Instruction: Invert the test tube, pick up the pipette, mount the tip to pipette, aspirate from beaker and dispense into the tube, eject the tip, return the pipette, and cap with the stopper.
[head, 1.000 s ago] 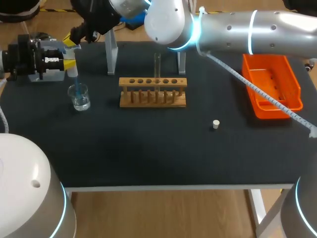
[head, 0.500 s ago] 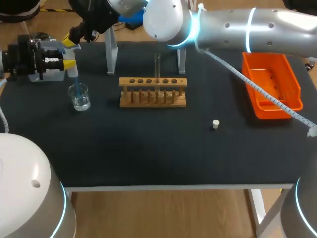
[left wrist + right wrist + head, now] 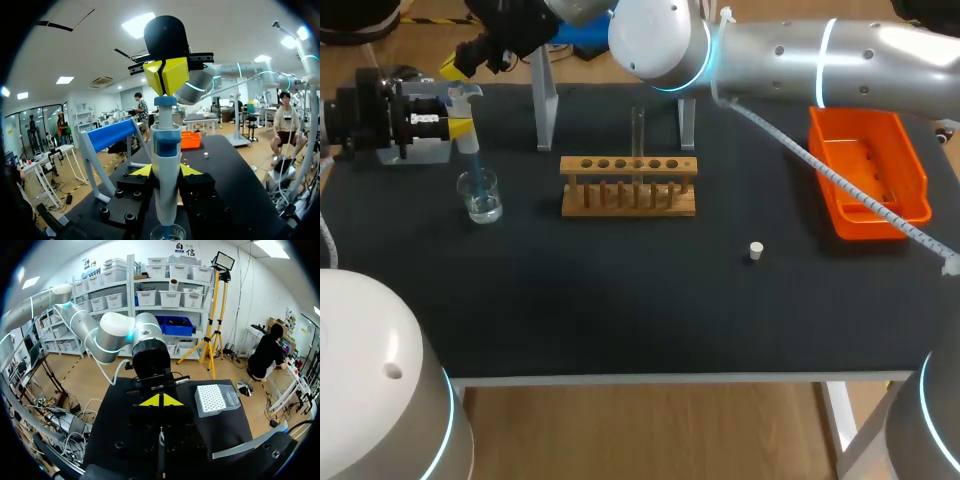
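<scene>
At the far left of the table my left gripper (image 3: 460,128) is shut on the white-and-blue pipette (image 3: 467,125), holding it upright. Its blue tip dips into the glass beaker (image 3: 481,196). In the left wrist view the pipette (image 3: 166,165) stands between my fingers, over the beaker (image 3: 167,233). My right arm reaches across from the right, and its gripper (image 3: 460,62) is shut and empty, just above the pipette's plunger (image 3: 165,100). A clear test tube (image 3: 638,130) stands upright in the wooden rack (image 3: 628,186). The white stopper (image 3: 755,250) lies on the mat.
An orange bin (image 3: 868,175) sits at the right edge. The pipette stand with its blue bar (image 3: 545,100) is behind the rack. A white tip box (image 3: 215,399) lies beside the left arm in the right wrist view.
My right gripper has lifted a little up and back from the pipette's plunger. The left gripper, pipette and beaker have not moved.
</scene>
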`<state>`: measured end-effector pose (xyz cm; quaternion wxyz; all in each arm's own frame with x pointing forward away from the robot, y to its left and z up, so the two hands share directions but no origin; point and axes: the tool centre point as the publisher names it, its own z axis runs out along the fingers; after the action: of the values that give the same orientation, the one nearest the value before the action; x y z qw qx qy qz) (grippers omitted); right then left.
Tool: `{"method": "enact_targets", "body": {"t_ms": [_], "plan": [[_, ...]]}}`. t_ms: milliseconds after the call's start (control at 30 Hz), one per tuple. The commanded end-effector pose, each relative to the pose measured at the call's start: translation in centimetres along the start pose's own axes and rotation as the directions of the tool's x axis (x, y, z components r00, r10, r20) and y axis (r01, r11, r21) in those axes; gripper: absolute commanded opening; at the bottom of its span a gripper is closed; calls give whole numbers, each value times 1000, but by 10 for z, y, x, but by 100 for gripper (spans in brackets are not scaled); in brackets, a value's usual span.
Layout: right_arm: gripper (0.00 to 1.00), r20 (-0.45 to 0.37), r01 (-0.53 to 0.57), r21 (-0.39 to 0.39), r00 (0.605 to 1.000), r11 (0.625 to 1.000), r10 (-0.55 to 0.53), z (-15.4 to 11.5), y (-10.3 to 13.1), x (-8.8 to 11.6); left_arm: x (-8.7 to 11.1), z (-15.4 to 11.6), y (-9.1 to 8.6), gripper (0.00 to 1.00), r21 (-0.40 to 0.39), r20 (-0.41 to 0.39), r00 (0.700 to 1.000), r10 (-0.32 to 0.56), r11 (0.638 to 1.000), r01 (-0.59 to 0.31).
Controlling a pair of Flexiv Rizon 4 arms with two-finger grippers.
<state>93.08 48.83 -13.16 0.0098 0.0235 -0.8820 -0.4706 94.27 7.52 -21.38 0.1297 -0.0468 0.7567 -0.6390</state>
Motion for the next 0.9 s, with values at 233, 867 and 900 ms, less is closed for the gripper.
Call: {"method": "enact_targets", "body": {"t_ms": [233,867,900], "plan": [[100,0,54,-50,999,997,-55,-60,19,-4,1,-1,-2,0,-2,1,1000,0,1000,0],[100,10,137,-7,991,991,-136,-192,-26,7,1,-1,-2,0,-2,1,1000,0,1000,0],[100,12,139,-3,990,990,-139,-196,-32,8,1,-1,-2,0,-2,1,1000,0,1000,0]]}}
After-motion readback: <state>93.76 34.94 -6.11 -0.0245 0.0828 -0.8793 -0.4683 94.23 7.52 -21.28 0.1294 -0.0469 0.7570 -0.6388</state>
